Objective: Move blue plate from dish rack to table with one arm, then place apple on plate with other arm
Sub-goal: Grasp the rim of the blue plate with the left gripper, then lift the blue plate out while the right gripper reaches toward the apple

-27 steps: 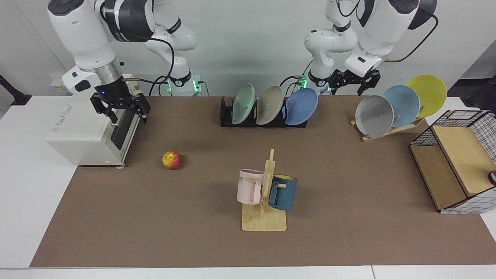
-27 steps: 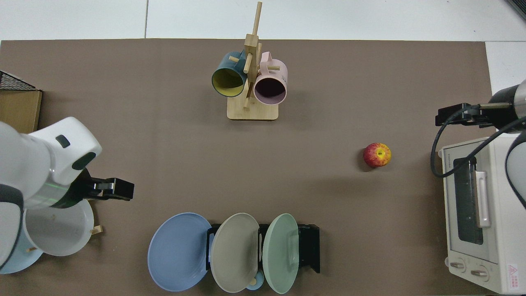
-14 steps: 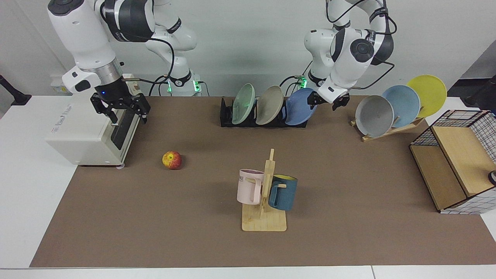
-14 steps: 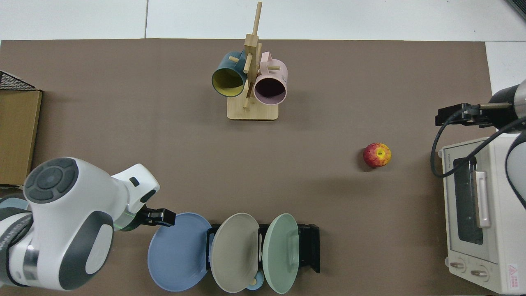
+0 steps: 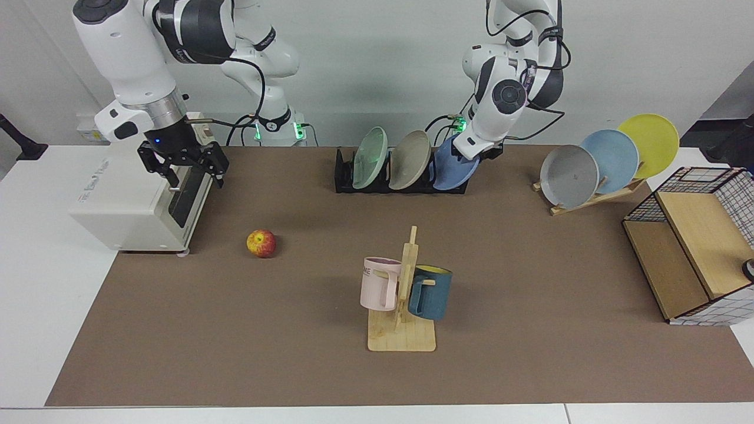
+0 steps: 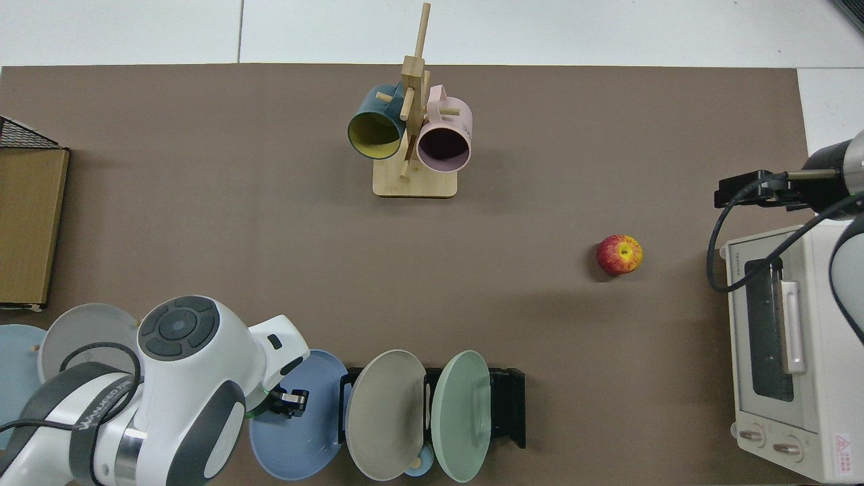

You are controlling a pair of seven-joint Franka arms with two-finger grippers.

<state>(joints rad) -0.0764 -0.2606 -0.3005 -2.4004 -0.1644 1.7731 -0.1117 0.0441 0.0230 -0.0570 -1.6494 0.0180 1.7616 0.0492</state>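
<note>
blue plate (image 5: 453, 171) stands on edge in the end slot of the dish rack (image 5: 400, 179), the slot nearest the wooden plate stand (image 5: 595, 197). it leans away from the other two rack plates, concave face turned up and away from the plate stand side, and in the top view its disc (image 6: 304, 432) spreads sideways off the rack end. beige plate (image 5: 409, 159) and green plate (image 5: 370, 158) sit in the next slots, tilted the same way.

left claw (image 6: 289, 402) is over the blue plate's upper face, wrist covering the plate's top rim in the facing view (image 5: 480, 152); cannot tell how far its fingers are apart or if it has hold of the plate.

right claw (image 5: 187, 166) hangs over the front of the toaster oven (image 5: 132, 200), fingers spread apart, nothing in them; that arm waits.

apple (image 5: 261, 243) lies on the brown mat of the bench (image 5: 235, 330), near the oven, well apart from the rack. mug tree (image 5: 403, 294) with a pink and a teal mug stands mid-bench.
</note>
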